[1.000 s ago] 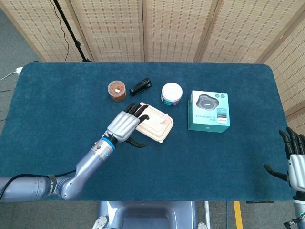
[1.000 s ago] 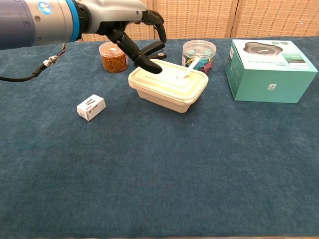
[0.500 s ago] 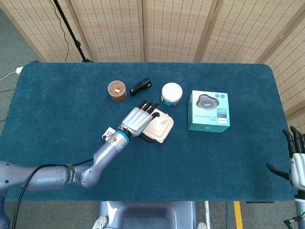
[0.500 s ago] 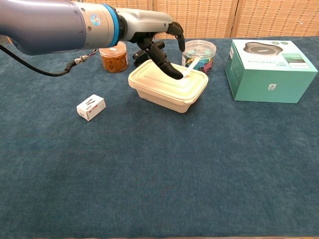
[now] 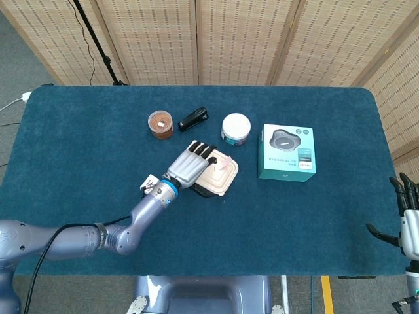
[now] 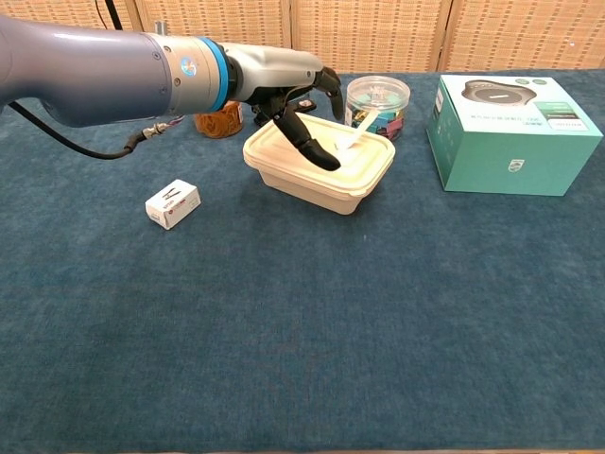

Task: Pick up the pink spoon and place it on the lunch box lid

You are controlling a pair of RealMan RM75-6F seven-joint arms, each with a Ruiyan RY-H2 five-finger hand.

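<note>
Pink spoon (image 6: 357, 132) beside left hand (image 6: 301, 112) (on lid (image 6: 354, 170)).

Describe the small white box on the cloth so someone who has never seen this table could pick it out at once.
Start at the cream lunch box in the middle of the blue table, where the left hand hovers. In the chest view, the small white box lies alone on the cloth to the left of it, nearer the robot. Unlike the big teal box and the round jars behind, it is tiny, white and has dark print.
</note>
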